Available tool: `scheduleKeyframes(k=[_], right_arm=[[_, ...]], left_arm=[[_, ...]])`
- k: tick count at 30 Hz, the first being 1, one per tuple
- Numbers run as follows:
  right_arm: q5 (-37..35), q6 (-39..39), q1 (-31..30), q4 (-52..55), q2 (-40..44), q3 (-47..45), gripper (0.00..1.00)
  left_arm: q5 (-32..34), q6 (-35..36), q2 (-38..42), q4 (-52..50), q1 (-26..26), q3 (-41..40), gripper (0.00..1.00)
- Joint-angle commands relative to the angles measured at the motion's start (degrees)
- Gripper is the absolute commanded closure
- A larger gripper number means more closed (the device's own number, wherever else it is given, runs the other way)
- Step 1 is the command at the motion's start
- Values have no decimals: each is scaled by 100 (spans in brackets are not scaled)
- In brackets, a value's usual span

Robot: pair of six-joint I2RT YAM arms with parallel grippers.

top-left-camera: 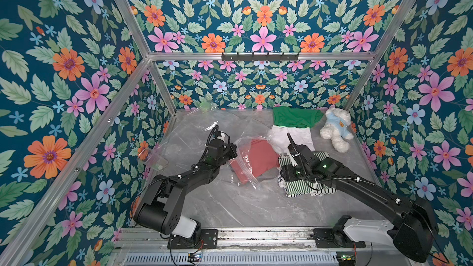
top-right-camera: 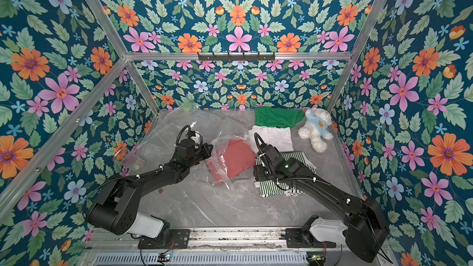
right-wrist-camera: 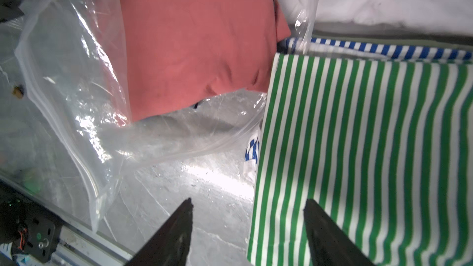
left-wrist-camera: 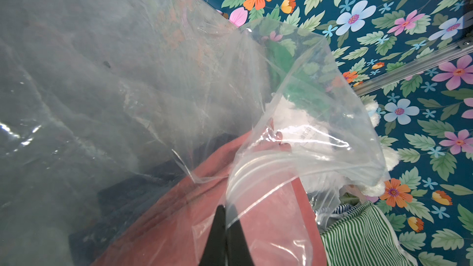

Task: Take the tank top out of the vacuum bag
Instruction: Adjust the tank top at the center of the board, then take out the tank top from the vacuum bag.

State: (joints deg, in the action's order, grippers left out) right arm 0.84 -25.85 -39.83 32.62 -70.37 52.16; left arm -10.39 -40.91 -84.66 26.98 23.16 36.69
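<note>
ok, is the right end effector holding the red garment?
No, the right end effector is open and empty above the table, apart from the red garment lying partly in the vacuum bag.

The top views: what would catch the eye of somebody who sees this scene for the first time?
The loud flowered wallpaper on every wall comes first. Next, in the middle of the grey table, a folded red garment lies half covered by the clear vacuum bag, whose edge the left claw pinches. A white teddy bear in a blue shirt lies at the far right corner.
</note>
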Motion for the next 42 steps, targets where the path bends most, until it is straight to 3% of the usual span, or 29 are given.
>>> scheduleKeyframes(k=[1,4,13,26,35,42], right_arm=[[1049,-748,591,-2090,85,-434,31],[1219,-791,779,-2653,-294,-335,32],[1228,-561,928,-2913,-1849,486,31],[1587,-140,1268,-2495,-3673,1522,27],[2317,-64,985,-2651,-3578,1360,55],[2456,-100,669,-2608,-3290,1308,63]], left_arm=[[85,38,105,47,-13,-8,100],[100,57,173,0,-13,-39,100],[38,8,134,-44,-13,4,100],[72,-117,257,-35,1,-118,100],[81,-127,155,26,-4,-102,100],[90,-119,60,78,-3,-74,100]])
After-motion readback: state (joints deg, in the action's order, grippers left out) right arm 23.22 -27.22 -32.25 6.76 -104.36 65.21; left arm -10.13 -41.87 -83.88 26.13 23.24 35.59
